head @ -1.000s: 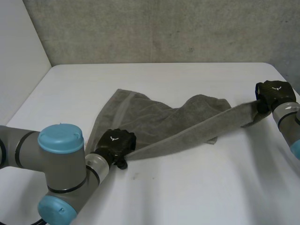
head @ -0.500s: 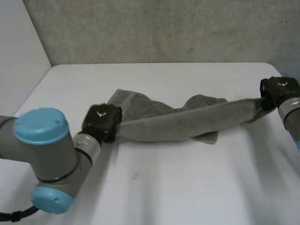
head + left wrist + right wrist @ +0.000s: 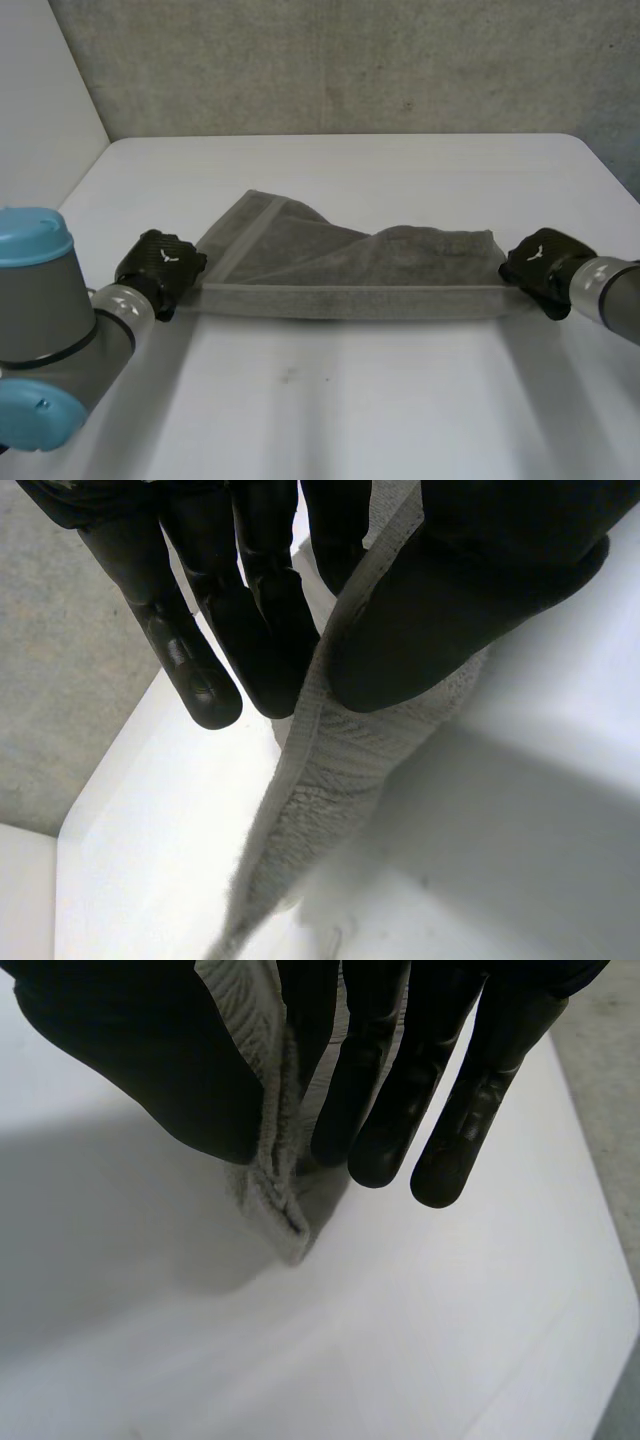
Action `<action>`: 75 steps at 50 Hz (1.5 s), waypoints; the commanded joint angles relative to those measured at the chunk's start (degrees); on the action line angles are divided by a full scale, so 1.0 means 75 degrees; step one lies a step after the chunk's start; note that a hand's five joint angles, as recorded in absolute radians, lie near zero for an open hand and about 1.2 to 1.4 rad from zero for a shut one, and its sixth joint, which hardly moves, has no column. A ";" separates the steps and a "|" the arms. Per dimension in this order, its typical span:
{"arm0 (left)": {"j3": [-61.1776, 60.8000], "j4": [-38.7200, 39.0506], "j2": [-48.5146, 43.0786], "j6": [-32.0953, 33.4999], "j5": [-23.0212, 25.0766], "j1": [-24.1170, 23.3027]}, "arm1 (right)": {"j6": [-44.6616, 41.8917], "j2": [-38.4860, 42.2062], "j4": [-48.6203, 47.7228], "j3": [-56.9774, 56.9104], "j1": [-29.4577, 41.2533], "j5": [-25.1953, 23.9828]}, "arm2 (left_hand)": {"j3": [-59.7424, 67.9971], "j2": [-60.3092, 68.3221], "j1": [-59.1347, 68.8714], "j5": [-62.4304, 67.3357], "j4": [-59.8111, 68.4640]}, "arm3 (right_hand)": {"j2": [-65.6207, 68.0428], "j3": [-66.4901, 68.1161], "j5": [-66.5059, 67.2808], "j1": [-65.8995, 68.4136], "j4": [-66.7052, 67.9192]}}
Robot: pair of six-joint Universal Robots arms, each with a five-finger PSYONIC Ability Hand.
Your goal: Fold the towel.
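A grey towel (image 3: 340, 270) is stretched taut across the middle of the white table (image 3: 400, 400), its near edge pulled into a straight line between my two hands. My left hand (image 3: 160, 268) pinches the towel's near left corner; in the left wrist view the thumb (image 3: 470, 610) presses the cloth (image 3: 330, 780) against the straight fingers (image 3: 200, 650). My right hand (image 3: 540, 270) pinches the near right corner; in the right wrist view the towel's corner (image 3: 270, 1190) hangs out between thumb (image 3: 150, 1060) and fingers (image 3: 380, 1110). The far part of the towel lies rumpled on the table.
A grey wall (image 3: 350, 60) runs behind the table's far edge. Bare white tabletop lies in front of the towel and behind it.
My left hand closed on the corner and drew it left. My right hand came toward the front. The sagging, slanted towel edge is now straight and taut.
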 commanded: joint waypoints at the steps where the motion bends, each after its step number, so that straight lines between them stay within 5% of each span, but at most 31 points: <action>1: 0.1715 -0.0028 -0.0980 0.0126 0.0072 -0.0088 | 0.0070 0.0594 -0.0232 -0.1185 0.0544 0.0754 | 0.1384 0.1373 0.1490 0.1399 0.1376 | 0.1699 0.1604 0.1805 0.3282 0.1584; 9: 0.5899 0.0230 -0.2058 0.0103 0.0060 -0.0159 | 0.0457 0.1110 -0.2447 -0.4185 0.0966 0.1597 | 0.1384 0.1373 0.1490 0.1399 0.1376 | 0.1699 0.1604 0.1805 0.3282 0.1584; 11: 0.7905 0.0697 -0.2326 -0.0223 -0.0045 -0.0182 | 0.0993 0.0947 -0.4125 -0.4979 0.0989 0.1878 | 0.1384 0.1373 0.1490 0.1399 0.1376 | 0.1699 0.1604 0.1805 0.3282 0.1584; 14: 0.8791 0.1084 -0.2305 -0.1088 -0.0068 -0.0194 | 0.1497 0.0421 -0.5721 -0.4948 0.0989 0.1925 | 0.1384 0.1373 0.1490 0.1399 0.1376 | 0.1699 0.1604 0.1805 0.3282 0.1584; 18: 0.8700 0.1461 -0.2035 -0.1795 -0.0116 -0.0194 | 0.1687 -0.0050 -0.6138 -0.4431 0.1001 0.1867 | 0.1384 0.1373 0.1490 0.1399 0.1376 | 0.1699 0.1604 0.1805 0.3282 0.1584; 35: 0.3514 0.2234 -0.1156 -0.3154 -0.0022 0.0193 | 0.1758 -0.0238 -0.5658 -0.0227 0.0977 0.1375 | 0.1384 0.1373 0.1490 0.1399 0.1376 | 0.1699 0.1604 0.1805 0.3282 0.1584; 47: 0.0475 0.1978 -0.1064 -0.2933 0.0517 0.0251 | 0.1758 -0.0249 -0.3798 0.0995 0.0884 0.0519 | 0.1384 0.1373 0.1490 0.1399 0.1376 | 0.1699 0.1604 0.1805 0.3282 0.1584; 50: 0.0321 0.1730 -0.0757 -0.2733 0.0517 0.0251 | 0.1758 -0.0436 -0.3060 0.0843 0.0872 0.0519 | 0.1384 0.1373 0.1490 0.1399 0.1376 | 0.1699 0.1604 0.1805 0.3282 0.1584; 58: 0.0834 -0.1230 0.2015 -0.1270 0.0529 0.0310 | 0.1758 -0.2391 -0.0366 -0.0279 0.0557 0.0484 | 0.1384 0.1373 0.1490 0.1399 0.1376 | 0.1699 0.1604 0.1805 0.3282 0.1584; 63: 0.1584 -0.2018 0.2979 -0.1186 0.0552 0.0333 | 0.1956 -0.2943 0.0517 -0.1147 0.0321 0.0390 | 0.1384 0.1373 0.1490 0.1399 0.1376 | 0.1699 0.1604 0.1805 0.3282 0.1584; 72: 0.2067 -0.2020 0.2875 -0.1174 0.0564 0.0533 | 0.2121 -0.2886 0.0518 -0.1583 0.0286 0.0332 | 0.1384 0.1373 0.1490 0.1399 0.1376 | 0.1699 0.1604 0.1805 0.3282 0.1584; 75: 0.2043 -0.2020 0.2008 -0.1163 0.0599 0.0591 | 0.2097 -0.2160 0.0530 -0.1548 0.0251 0.0355 | 0.1384 0.1373 0.1490 0.1399 0.1376 | 0.1699 0.1604 0.1805 0.3282 0.1584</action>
